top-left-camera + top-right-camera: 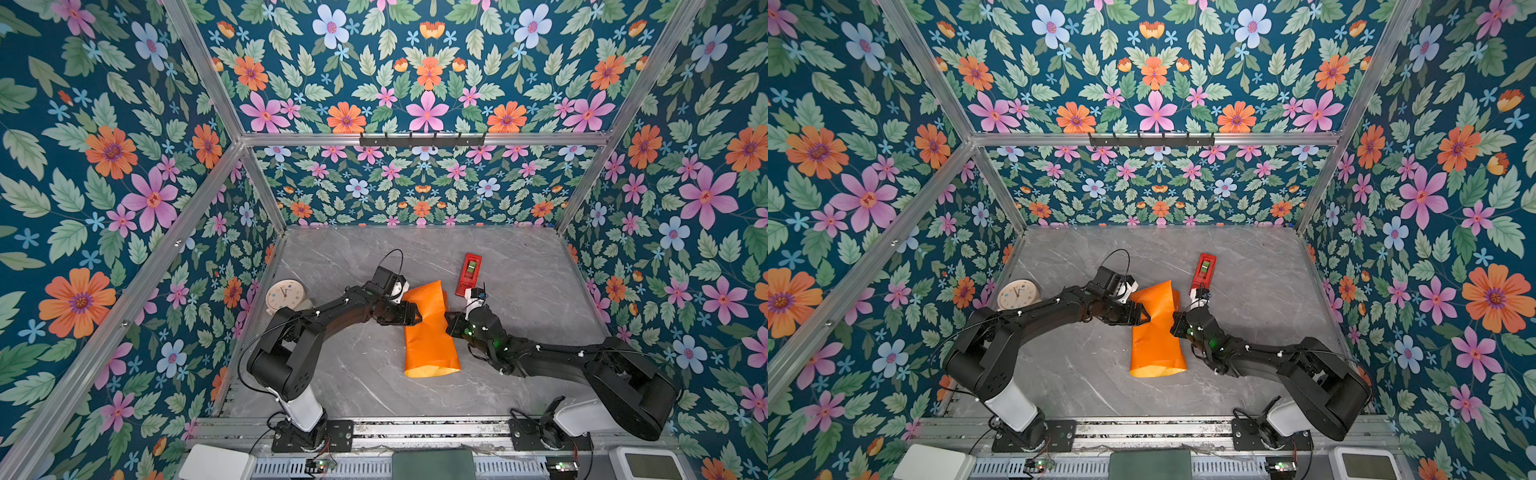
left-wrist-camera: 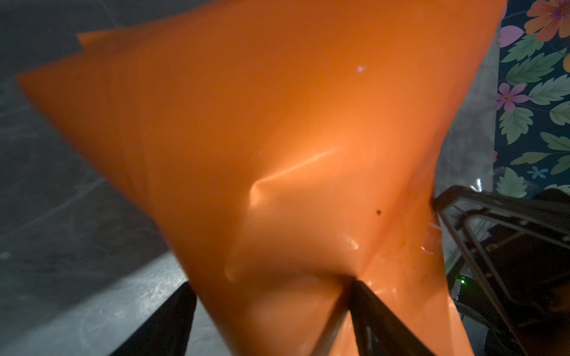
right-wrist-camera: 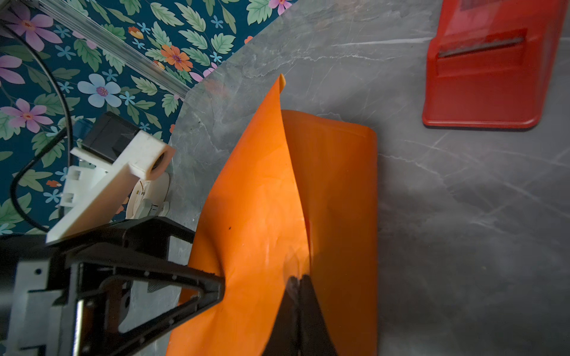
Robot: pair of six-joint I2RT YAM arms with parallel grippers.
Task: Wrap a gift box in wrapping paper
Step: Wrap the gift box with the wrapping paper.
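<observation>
The orange wrapping paper (image 1: 430, 340) (image 1: 1156, 345) lies mid-table as a long folded bundle, pinched narrow at its middle between both arms. The gift box is hidden. My left gripper (image 1: 415, 316) (image 2: 271, 285) is at the paper's left side with its jaws wide apart. One finger (image 2: 370, 308) presses a crease into the glossy sheet (image 2: 246, 123); the other stands beside it over bare table. My right gripper (image 1: 448, 319) (image 3: 297, 280) is shut on the paper's (image 3: 256, 200) raised edge, where two flaps meet.
A red tape dispenser (image 1: 468, 273) (image 3: 487, 71) stands just beyond the right gripper. A round cream clock (image 1: 285, 296) sits by the left wall behind the left arm. The grey marble table (image 1: 353, 374) is walled by flowered panels on three sides.
</observation>
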